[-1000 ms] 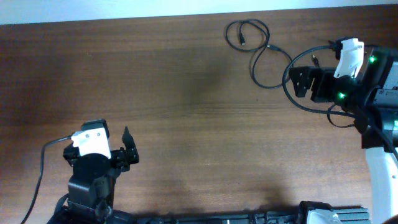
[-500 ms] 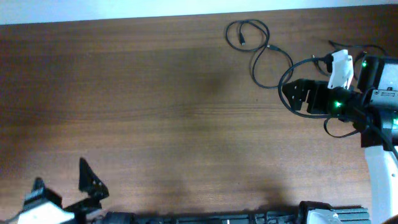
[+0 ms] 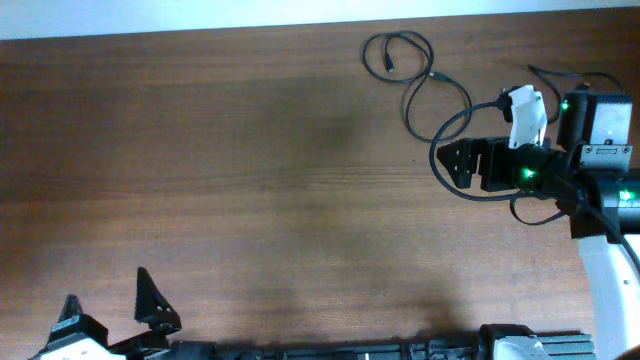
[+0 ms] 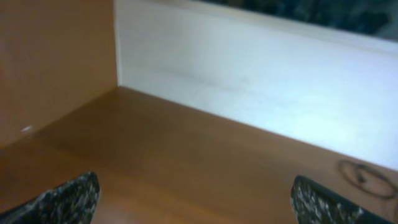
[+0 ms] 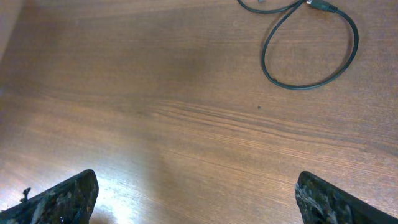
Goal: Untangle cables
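The cables lie at the far right of the table: a small coil (image 3: 366, 52) of thin black cord, with a wider loop (image 3: 408, 112) trailing from it toward the near side. My right gripper (image 3: 443, 163) is just near of that loop, pointing left, open and holding nothing. In the right wrist view the loop (image 5: 305, 88) lies ahead of the open gripper (image 5: 196, 186), well clear of both fingers. My left gripper (image 3: 108, 300) is at the near left corner, open and empty. In the left wrist view the coil (image 4: 360, 177) shows far off to the right of the open gripper (image 4: 196, 186).
A thicker black cord (image 3: 440, 130) from the right arm curves around its gripper. Another thin black cord (image 3: 548, 72) runs behind the right arm near the far edge. A pale wall (image 4: 261, 81) borders the wooden table (image 3: 250, 180) on its far side.
The left arm has pulled back to the near left corner. The right gripper has slid left across the table, below the cable loop. Both stay open.
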`<state>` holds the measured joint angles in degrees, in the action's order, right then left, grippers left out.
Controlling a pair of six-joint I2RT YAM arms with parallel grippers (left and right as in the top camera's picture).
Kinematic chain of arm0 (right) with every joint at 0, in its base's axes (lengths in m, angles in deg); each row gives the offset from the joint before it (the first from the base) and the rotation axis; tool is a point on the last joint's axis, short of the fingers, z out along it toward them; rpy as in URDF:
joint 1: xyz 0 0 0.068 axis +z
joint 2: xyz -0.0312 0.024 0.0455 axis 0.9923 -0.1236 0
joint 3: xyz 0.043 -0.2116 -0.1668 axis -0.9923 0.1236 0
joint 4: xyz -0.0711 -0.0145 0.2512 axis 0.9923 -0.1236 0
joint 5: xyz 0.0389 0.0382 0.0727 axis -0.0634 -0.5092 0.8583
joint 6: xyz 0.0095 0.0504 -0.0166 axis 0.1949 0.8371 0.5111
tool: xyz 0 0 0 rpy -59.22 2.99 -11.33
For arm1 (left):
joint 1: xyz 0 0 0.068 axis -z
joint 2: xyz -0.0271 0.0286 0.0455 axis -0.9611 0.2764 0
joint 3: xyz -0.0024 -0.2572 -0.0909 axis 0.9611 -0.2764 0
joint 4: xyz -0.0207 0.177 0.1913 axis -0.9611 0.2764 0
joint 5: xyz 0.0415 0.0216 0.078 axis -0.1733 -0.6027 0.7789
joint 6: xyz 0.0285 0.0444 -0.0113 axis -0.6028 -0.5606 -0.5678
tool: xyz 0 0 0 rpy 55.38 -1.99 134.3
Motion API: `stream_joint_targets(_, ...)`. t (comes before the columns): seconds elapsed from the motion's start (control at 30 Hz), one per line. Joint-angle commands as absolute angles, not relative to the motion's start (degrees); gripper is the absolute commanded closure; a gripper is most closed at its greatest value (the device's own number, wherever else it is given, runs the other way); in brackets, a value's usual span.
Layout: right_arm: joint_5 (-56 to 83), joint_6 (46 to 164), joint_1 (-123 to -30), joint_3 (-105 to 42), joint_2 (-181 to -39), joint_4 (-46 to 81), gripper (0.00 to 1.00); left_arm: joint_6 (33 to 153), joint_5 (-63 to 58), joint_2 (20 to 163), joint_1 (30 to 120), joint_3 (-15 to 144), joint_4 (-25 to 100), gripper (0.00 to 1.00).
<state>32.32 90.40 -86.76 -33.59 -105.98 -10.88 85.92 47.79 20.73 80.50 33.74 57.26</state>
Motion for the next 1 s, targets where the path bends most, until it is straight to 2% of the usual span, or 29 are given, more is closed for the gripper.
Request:
stream_joint_targets(0.0, 33.04, 89.59, -86.19, -33.59, -105.92, -10.97, 0.01, 85.24, 39.74, 20.53, 80.17, 29.26, 52.06, 0.01)
stream_joint_targets(0.1, 33.04, 89.59, -86.19, -33.59, -105.92, -11.17, 0.01, 85.22, 38.58, 20.53, 80.17, 21.74, 46.75, 0.01)
stream_joint_targets(0.27, 33.04, 89.4, -86.19, -33.59, -105.92, -12.04, 0.01, 79.89, 26.3, 20.55, 80.17, 5.61, 28.37, 0.01)
stream_joint_targets(0.5, 33.04, 88.94, -86.17, -33.48, -105.92, -13.07, 0.01, 79.84, 24.84, 20.55, 80.17, -8.83, 11.41, 0.01)
stream_joint_targets(0.67, 33.26, 88.94, -86.17, -33.48, -105.92, -13.09, 0.0, 79.87, 23.04, 20.66, 80.17, -14.08, 9.44, 0.01)
stream_joint_targets(0.97, 33.26, 85.83, -86.19, -33.48, -105.92, -14.19, 0.01, 79.89, 23.15, 21.25, 80.17, -14.1, 9.35, 0.01)
